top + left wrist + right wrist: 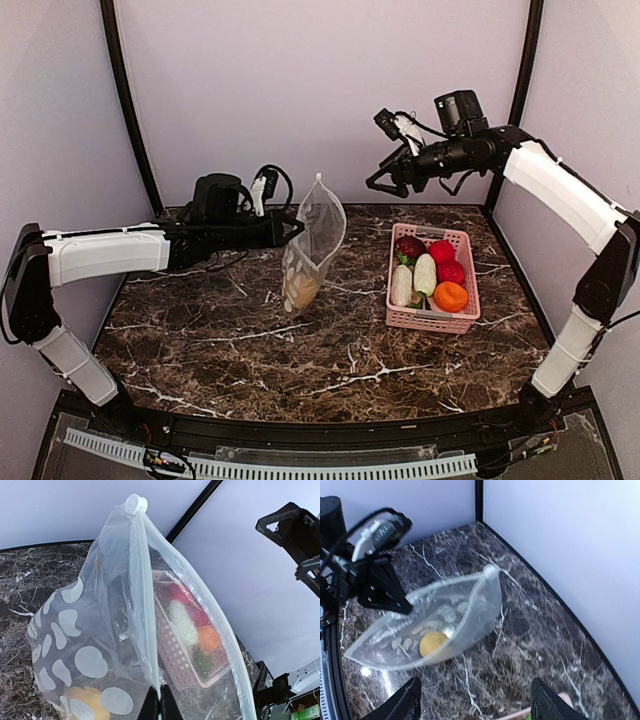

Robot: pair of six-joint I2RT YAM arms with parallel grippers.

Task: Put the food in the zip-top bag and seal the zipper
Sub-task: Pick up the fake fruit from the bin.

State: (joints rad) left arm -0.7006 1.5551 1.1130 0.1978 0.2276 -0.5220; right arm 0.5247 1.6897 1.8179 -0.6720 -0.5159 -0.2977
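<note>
Two robot arms are reaching over a dark marble table [250, 350] with white veins. The left gripper [295, 228] is coming in from the left, and its fingers are pinched together on one edge of the zip-top bag [312, 245], clamping it. The bag is standing tall and narrow near the middle of the table, its bottom resting on the surface and its top corner pointing upward. In the left wrist view the zipper [142, 590] is running as two pale strips that are spreading apart from a white round tab [135, 503] at the top corner, so the mouth is gaping. A yellowish piece [303, 290] is lying at the bottom of the bag, among the printed white dots.

To the right of the bag, well apart from it, a pink basket [430, 322] is sitting on the table. It is holding two white radishes [425, 273] side by side, two red balls [441, 250], an orange piece [450, 296] at the near end and a dark purple piece [410, 246] at the far end.

The right gripper [378, 183] is hovering high above the table, behind the basket, with its fingers spread wide and nothing between them.
</note>
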